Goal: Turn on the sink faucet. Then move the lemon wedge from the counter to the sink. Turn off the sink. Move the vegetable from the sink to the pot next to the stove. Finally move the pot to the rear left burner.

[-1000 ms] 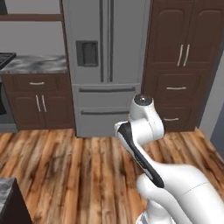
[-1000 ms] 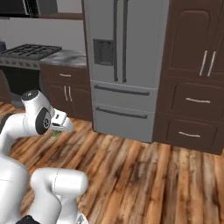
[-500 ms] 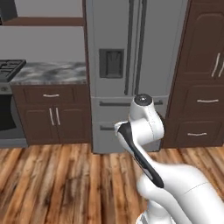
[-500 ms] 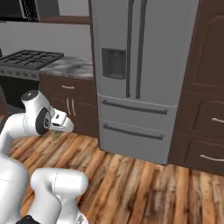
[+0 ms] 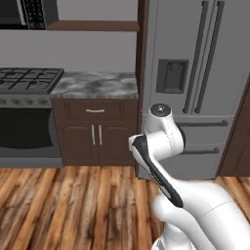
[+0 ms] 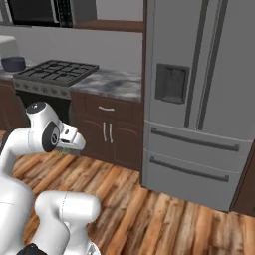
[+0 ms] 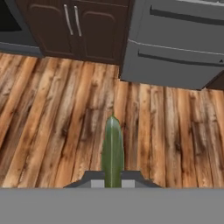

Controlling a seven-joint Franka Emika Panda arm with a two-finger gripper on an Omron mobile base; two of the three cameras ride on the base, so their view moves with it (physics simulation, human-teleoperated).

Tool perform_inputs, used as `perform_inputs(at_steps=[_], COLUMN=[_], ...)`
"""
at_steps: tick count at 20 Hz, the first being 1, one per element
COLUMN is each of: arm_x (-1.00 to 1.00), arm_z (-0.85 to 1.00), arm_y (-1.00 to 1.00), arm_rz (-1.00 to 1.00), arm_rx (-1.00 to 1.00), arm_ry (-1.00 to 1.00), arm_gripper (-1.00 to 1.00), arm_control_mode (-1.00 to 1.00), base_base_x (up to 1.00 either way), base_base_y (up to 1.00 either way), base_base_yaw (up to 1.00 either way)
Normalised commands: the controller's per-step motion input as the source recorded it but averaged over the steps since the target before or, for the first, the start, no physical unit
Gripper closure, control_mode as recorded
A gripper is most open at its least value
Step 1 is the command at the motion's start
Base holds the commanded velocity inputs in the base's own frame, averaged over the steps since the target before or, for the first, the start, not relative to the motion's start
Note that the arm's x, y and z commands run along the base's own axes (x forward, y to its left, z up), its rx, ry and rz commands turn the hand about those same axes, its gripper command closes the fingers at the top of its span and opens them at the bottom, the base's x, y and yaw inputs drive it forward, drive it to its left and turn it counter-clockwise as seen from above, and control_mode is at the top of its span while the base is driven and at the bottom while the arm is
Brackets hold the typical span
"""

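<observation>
My gripper (image 7: 112, 180) is shut on the vegetable (image 7: 112, 148), a long dark green piece that points out ahead of the hand over the wooden floor. From the right base view the gripper (image 6: 69, 144) hangs low at the left, with a bit of green below it. The black stove (image 6: 56, 72) stands at the left, and a dark pot (image 6: 13, 63) sits on the counter beyond it. A marbled grey counter (image 5: 95, 85) lies between the stove (image 5: 27, 79) and the fridge.
A tall grey fridge (image 5: 195, 88) stands at the right. Brown cabinets (image 5: 95, 134) sit under the counter, and the oven front (image 5: 22, 134) is left of them. A wooden floor (image 7: 52, 122) lies between me and the cabinets. A microwave (image 6: 37, 11) hangs above the stove.
The whole picture has slid to the right as the base moved: the fridge went from centre to the right, and the stove and counter came into fuller view. The vegetable stays held.
</observation>
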Motion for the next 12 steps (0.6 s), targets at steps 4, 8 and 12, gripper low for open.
perform_inputs(at_steps=[4,8,12], arm_x=[0.0,0.0,0.0], arm_z=[0.0,0.0,0.0], arm_y=[0.0,0.0,0.0], arm_rz=[0.0,0.0,0.0], arm_rx=[0.0,0.0,0.0], arm_ry=[0.0,0.0,0.0], arm_gripper=[1.0,1.0,1.0], arm_control_mode=[1.0,1.0,1.0], base_base_x=[0.47,0.53,0.82], base_base_y=[0.8,0.8,0.34], base_base_yaw=[0.19,0.17,0.19])
